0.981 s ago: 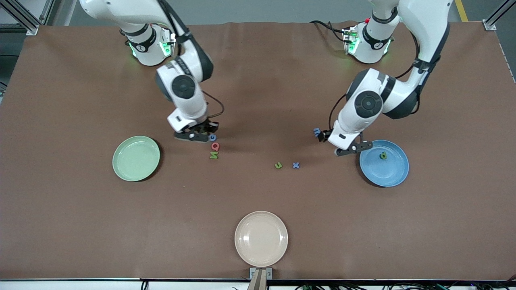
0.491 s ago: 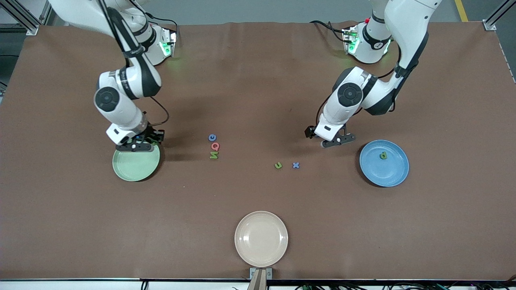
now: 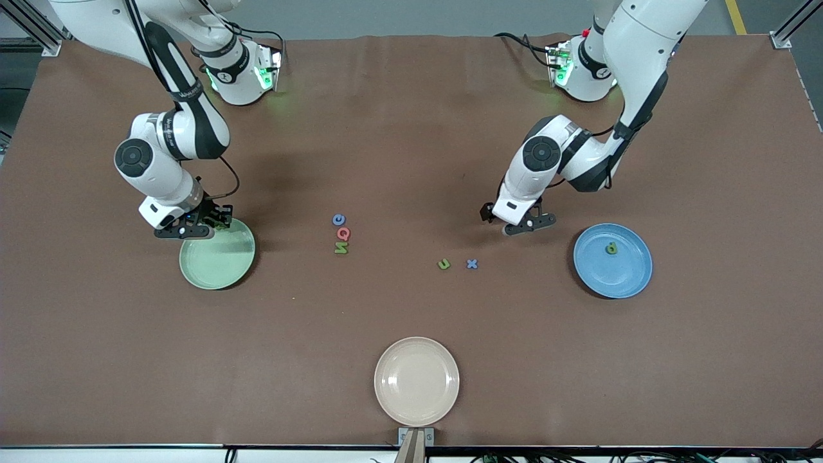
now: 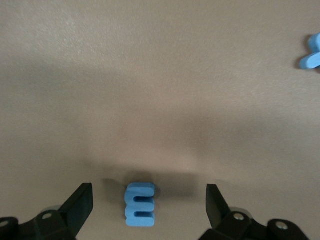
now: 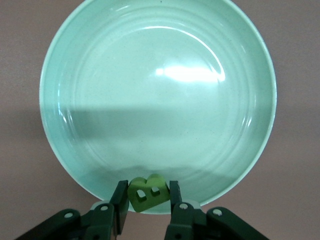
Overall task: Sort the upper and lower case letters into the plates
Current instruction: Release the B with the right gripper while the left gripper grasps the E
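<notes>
**Right gripper clamped on green B at green plate's rim; left gripper spread over blue m**

Near to far from the front camera:

- Beige plate [image 3: 416, 382] sits closest, at the table edge, nothing on it.
- Green u [image 3: 443, 263] and blue x [image 3: 472, 263] lie side by side on the mat mid-table. In the left wrist view the x [image 4: 312, 52] is cut off by the frame edge.
- Blue plate [image 3: 613, 260] toward the left arm's end, green p [image 3: 611, 247] lying in it.
- Green plate [image 3: 217, 253] toward the right arm's end; nothing lies on its bare surface.
- Green N [image 3: 341, 248], red-pink Q [image 3: 343, 234], blue C [image 3: 339, 220] in a tight column, N nearest, C farthest.
- Right gripper [image 3: 193, 230]: arm bent at the elbow, wrist angled down, over the green plate's rim on the robots' side. Fingers pinched on a green B [image 5: 147, 192], clear in the wrist view; in the front view the B is hidden by the gripper.
- Left gripper [image 3: 522, 224]: arm folded, forearm dropping steeply, low over the mat farther back than the u and x. Fingers [image 4: 80, 205] stand wide apart either side of a blue m [image 4: 140, 204] lying flat, not touching it. From the front the m is hidden under the gripper; the tips look just off the mat, but contact is hard to judge.
</notes>
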Controlling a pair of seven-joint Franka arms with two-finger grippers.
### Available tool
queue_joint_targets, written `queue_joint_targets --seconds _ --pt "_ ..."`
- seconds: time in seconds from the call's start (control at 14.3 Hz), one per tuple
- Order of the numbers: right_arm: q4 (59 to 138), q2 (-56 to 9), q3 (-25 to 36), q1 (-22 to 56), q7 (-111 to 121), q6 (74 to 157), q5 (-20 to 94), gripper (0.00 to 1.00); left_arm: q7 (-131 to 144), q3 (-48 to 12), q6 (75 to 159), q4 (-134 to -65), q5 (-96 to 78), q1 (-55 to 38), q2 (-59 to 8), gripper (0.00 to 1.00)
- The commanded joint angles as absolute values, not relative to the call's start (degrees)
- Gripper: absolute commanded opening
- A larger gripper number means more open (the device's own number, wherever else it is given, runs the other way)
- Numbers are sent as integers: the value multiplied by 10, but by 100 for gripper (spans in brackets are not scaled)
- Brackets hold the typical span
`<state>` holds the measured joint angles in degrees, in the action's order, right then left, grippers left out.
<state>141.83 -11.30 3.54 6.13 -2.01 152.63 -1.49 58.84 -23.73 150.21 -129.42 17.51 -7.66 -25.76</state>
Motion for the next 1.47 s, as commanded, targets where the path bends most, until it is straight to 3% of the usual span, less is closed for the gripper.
queue_joint_targets --seconds 0.0,0.14,0.21,0.35,0.49,0.63,0.84,1.05,1.4 --pt "1425 -135 25 46 -23 1554 -23 1 605 -237 1509 -1296 192 -76 -259 89" --pt "1413 -151 25 46 -24 1555 -23 4 605 -237 1509 -1298 192 -75 -259 79" --pt "1406 -154 25 47 -25 1551 -22 21 605 -238 1508 -1300 192 -75 -258 75" --pt "1397 -153 25 47 -27 1548 -21 100 605 -238 1508 -1307 193 -75 -257 70" --pt "1379 -151 25 48 -27 1536 -18 100 605 -238 1508 -1311 194 -75 -254 65" --pt "1341 -147 21 54 -55 1473 -14 100 605 -239 1507 -1311 194 -75 -253 61" --pt "1304 -140 19 106 -160 1412 -14 100 605 -240 1506 -1312 195 -75 -253 57" --pt "1303 -141 19 187 -281 1421 -9 100 605 -240 1505 -1315 195 -75 -253 50" --pt "1293 -159 21 304 -330 1466 84 100 605 -240 1504 -1319 195 -75 -253 27"
